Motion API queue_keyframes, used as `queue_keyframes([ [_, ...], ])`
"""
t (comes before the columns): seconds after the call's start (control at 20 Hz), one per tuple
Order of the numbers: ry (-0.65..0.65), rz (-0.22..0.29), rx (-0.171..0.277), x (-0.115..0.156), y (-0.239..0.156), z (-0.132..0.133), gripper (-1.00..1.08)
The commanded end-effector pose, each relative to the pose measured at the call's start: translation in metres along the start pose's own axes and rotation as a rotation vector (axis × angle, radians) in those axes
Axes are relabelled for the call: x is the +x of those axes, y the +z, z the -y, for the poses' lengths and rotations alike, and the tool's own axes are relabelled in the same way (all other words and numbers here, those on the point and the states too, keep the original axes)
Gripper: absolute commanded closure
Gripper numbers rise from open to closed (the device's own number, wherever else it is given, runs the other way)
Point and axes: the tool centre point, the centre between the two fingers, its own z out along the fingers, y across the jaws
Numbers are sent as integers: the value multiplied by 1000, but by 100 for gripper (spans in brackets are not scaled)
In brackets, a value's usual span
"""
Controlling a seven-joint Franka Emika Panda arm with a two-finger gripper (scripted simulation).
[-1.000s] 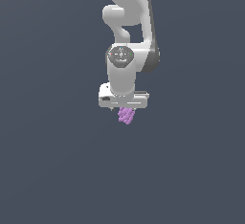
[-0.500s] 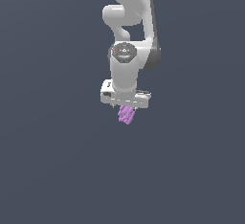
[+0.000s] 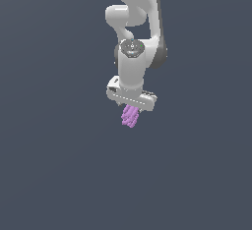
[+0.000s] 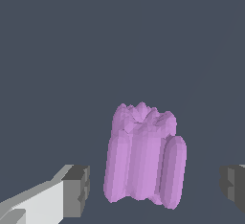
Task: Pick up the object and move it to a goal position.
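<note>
You have the arm hanging over a plain dark field with the gripper [image 3: 132, 107] pointed down and the object [image 3: 130, 116] directly below the white hand body, between the jaws. In the wrist view the object [image 4: 143, 158] stands clear of both pads: one dark pad [image 4: 77, 189] sits off to one side and the other pad [image 4: 233, 184] is well apart on the opposite side, with dark gaps showing between each and the purple lobes. Judged from that, the jaws are open and straddling the object, not clamped on it. The placement reads as a centred approach, the lobes aligned lengthwise between the pads so a closing stroke would meet its flanks; the gap is wider on one side, so expect it to be nudged before both pads bear. Note the limits. No desk edge, shadow or contact line is visible, so you cannot tell whether the object rests on a surface or at what height the jaws stand. No goal marker appears in either view. In the exterior view the finger tips are visible just below the hand body.
</note>
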Motion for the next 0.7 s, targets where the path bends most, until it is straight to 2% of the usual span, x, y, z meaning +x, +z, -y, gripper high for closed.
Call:
queue_keyframes([
  [0.0, 41, -8, 2, -3, -1, 1, -92],
  [0.35, 106, -21, 5, -8, -1, 2, -92],
  [0.65, 112, -22, 6, -9, -1, 2, -92],
])
